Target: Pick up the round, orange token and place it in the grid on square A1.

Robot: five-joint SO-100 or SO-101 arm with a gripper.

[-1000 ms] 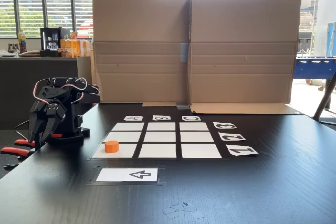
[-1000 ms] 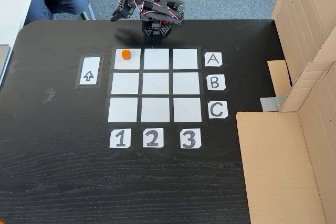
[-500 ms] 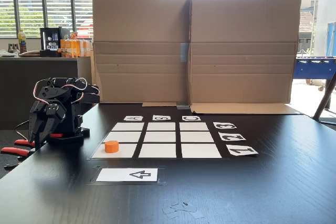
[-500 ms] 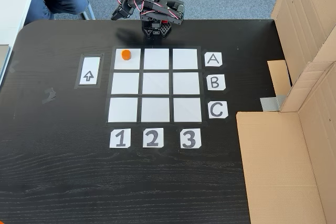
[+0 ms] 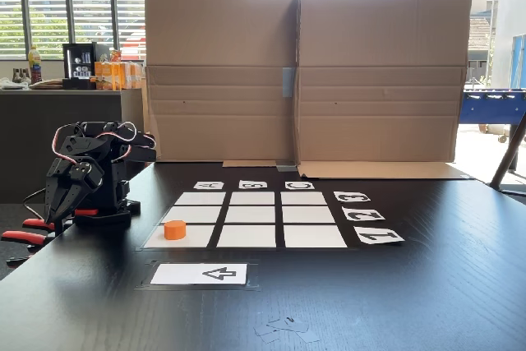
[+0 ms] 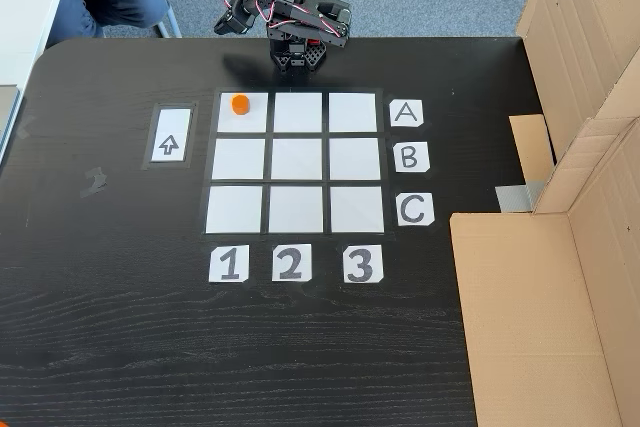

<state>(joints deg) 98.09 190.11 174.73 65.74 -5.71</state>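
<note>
I see the token (image 6: 239, 103) lying in square A1 (image 6: 243, 119), the top-left cell of the grid (image 6: 296, 162) in the downward-looking fixed view; it sits toward that cell's upper edge, inside the white paper. In the low fixed view the same token (image 5: 174, 229) stands upright on the near-left cell (image 5: 193, 237) of the grid (image 5: 251, 219), in the lower left-centre of the frame.

The arm is folded up at the bench's (image 6: 120, 327) far edge, top centre of the high view, with its base just above the grid's top row. The jaws (image 6: 222, 27) point toward the lower left of that frame, out past the bench edge and well apart from the token. In the low view the jaws (image 5: 56, 210) hang downward at the left of the frame, holding nothing; I cannot tell whether they are spread or pressed together.

The white card with a black arrow (image 6: 171, 136) lies just left of the grid in the high view. Cardboard panels (image 5: 300, 76) stand behind the grid in the low view.
</note>
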